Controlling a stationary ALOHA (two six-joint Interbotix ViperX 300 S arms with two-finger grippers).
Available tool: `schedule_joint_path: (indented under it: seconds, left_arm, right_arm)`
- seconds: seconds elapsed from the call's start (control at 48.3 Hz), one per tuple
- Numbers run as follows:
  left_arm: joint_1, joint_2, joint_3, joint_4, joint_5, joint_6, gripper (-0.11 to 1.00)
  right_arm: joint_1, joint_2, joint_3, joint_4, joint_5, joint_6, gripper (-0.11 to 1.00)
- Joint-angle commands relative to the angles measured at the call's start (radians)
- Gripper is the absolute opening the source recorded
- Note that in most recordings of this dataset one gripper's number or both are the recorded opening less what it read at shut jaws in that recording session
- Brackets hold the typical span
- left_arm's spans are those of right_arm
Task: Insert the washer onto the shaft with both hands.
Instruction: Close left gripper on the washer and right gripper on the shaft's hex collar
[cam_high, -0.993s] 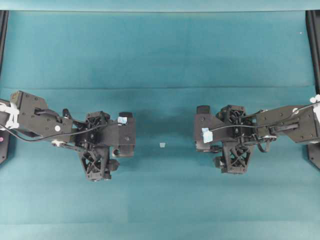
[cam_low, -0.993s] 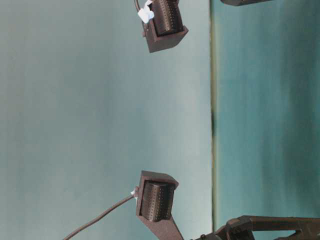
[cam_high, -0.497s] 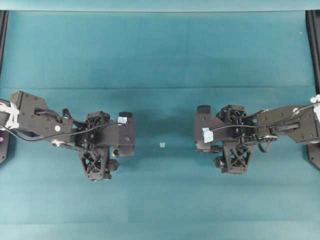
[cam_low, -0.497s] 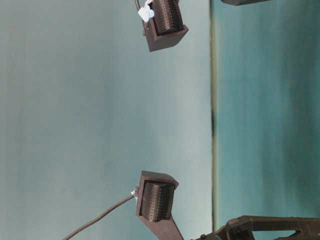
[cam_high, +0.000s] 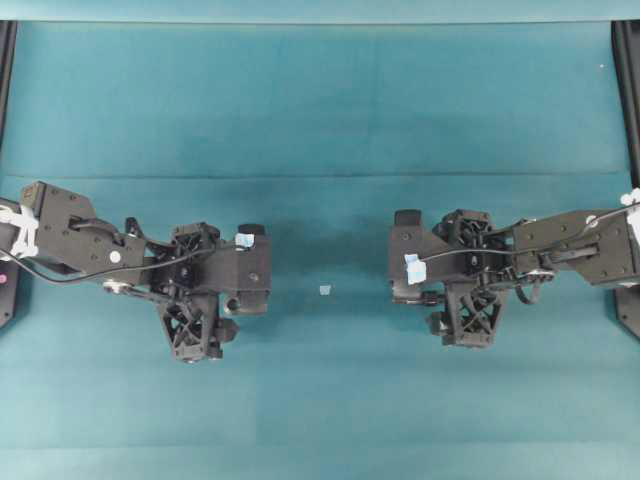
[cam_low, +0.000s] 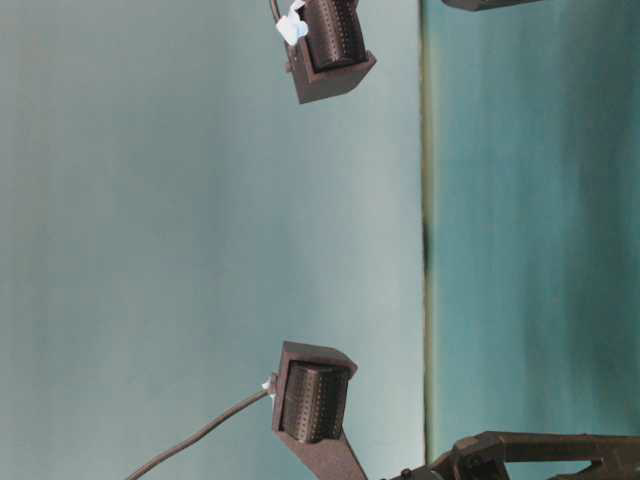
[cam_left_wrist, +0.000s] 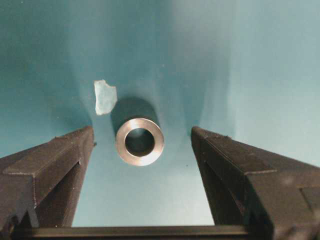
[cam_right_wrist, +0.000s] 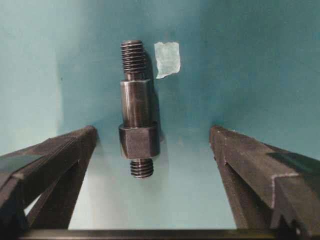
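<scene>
Beside washer (cam_left_wrist: 139, 141) and shaft (cam_right_wrist: 136, 109), pale tape scraps (cam_left_wrist: 105, 96) (cam_right_wrist: 166, 59); both pincers (cam_left_wrist: 142, 150) (cam_right_wrist: 152, 150) spread wide, empty.

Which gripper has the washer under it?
The left gripper: the washer lies flat between its open fingers. The right gripper frames the shaft.

Materials & finish, as we see them

We see the washer (cam_left_wrist: 139, 141) as brushed, shiny metal; the shaft (cam_right_wrist: 136, 109) as dark, semi-gloss metal w/ threaded ends. Gripper fingers (cam_left_wrist: 45, 170) look like matt black plastic, faintly layered. Table cover (cam_high: 320, 110) looks matt teal, cloth-like; tape scrap (cam_right_wrist: 167, 59) pale, papery.
</scene>
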Motion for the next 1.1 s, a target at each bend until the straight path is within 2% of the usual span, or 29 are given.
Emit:
schedule_joint_path:
  seconds: [0.0, 0.31, 0.455, 0.911, 1.076]
  left_arm:
    - [0.000, -0.006, -0.009, 0.002, -0.006, -0.002, 0.84]
    - [0.000, -0.006, -0.011, 0.003, -0.002, 0.000, 0.84]
    - [-0.002, -0.009, -0.008, 0.003, 0.000, 0.000, 0.80]
    - [0.000, -0.015, -0.008, 0.003, -0.005, 0.009, 0.43]
    - [-0.002, -0.015, -0.009, 0.003, -0.006, 0.011, 0.38]
  right_arm:
    - [0.003, 0.006, 0.002, 0.003, -0.002, 0.002, 0.86]
    - [0.003, 0.006, 0.000, 0.005, 0.002, 0.002, 0.86]
    - [0.002, 0.006, -0.002, 0.005, 0.003, 0.002, 0.84]
    - [0.002, 0.009, -0.006, 0.005, 0.015, 0.005, 0.37]
    - [0.003, 0.011, -0.009, 0.003, 0.028, 0.002, 0.22]
